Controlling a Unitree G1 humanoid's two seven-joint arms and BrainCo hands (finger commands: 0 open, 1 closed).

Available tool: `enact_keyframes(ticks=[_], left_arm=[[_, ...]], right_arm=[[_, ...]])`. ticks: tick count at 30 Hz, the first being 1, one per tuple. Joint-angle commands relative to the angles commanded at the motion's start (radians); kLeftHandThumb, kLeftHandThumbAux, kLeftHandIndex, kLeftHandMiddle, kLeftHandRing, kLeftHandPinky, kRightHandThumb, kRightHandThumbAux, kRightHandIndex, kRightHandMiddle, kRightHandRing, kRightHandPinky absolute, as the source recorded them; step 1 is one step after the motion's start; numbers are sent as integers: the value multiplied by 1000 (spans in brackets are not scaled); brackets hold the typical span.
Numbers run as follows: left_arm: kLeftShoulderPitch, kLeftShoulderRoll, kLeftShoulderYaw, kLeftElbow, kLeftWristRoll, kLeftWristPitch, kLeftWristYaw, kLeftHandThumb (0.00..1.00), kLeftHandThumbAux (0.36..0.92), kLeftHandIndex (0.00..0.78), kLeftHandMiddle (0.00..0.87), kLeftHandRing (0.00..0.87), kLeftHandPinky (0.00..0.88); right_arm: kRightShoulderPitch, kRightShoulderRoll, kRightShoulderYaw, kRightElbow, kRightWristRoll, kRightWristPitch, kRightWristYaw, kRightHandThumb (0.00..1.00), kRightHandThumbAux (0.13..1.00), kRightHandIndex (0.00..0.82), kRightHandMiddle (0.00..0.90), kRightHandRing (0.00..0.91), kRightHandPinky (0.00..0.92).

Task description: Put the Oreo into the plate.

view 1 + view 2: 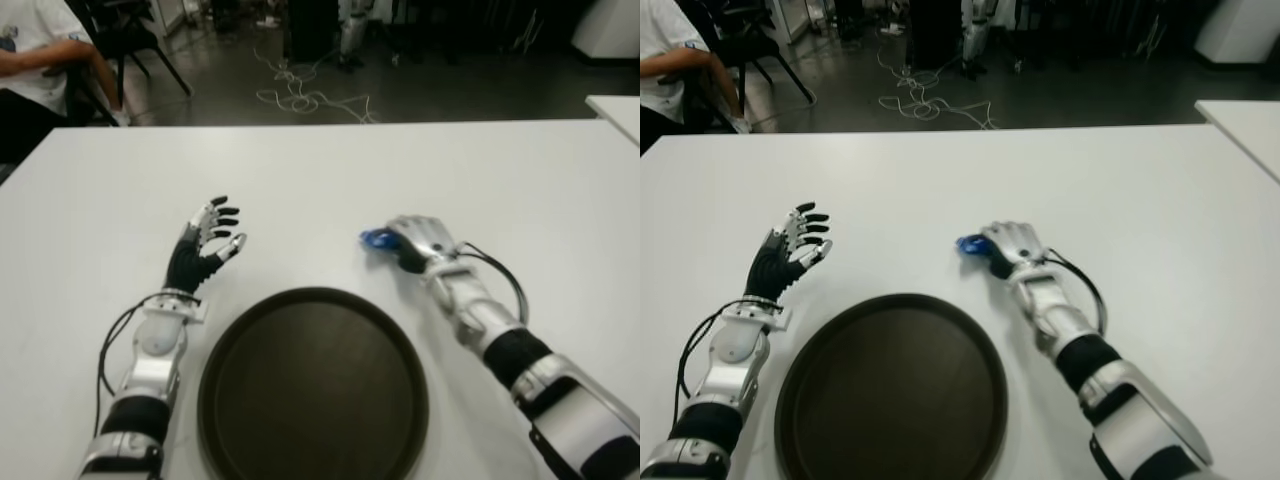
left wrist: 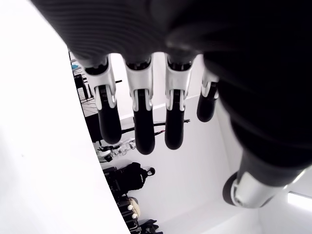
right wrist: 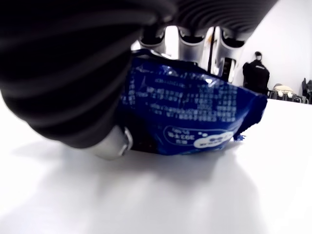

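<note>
Blue Oreo pack (image 3: 190, 117) grasped by right hand (image 1: 415, 243) on the surface (image 1: 330, 170) — grasp step; next, lift toward plate (image 1: 313, 385). Left hand (image 1: 205, 243) released, beside plate's left.

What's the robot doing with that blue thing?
The robot's right hand is closed around a blue Oreo packet, which sits low on the white table, just beyond the rim of the dark round plate. The plate has nothing in it, so the packet is not yet there. The left hand shows to the left of the plate with fingers spread, holding nothing.
</note>
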Motion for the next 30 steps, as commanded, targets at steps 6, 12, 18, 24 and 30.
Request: enact_keyframes(ticks=[6, 12, 18, 24, 30], left_arm=[[-2, -5, 2, 1, -8, -6, -7, 74, 710, 159, 252, 252, 250], [-3, -9, 4, 5, -15, -14, -13, 71, 689, 157, 258, 256, 250], [-4, -10, 5, 5, -15, -10, -12, 96, 662, 164, 258, 253, 250], [-5, -10, 7, 6, -13, -1, -7, 130, 667, 157, 253, 252, 257], [-10, -7, 9, 19, -10, -4, -3, 128, 678, 156, 253, 254, 253]], right_arm=[[3, -1, -36, -26, 33, -14, -23, 682, 736, 423, 612, 607, 609], [25, -4, -56, -73, 43, -22, -36, 684, 736, 427, 679, 680, 685], [69, -17, -77, -182, 52, -39, -42, 683, 736, 429, 718, 725, 720], [104, -28, -92, -267, 64, -77, -31, 685, 736, 430, 735, 742, 736], [129, -27, -108, -314, 73, -120, -41, 687, 735, 430, 726, 733, 733]])
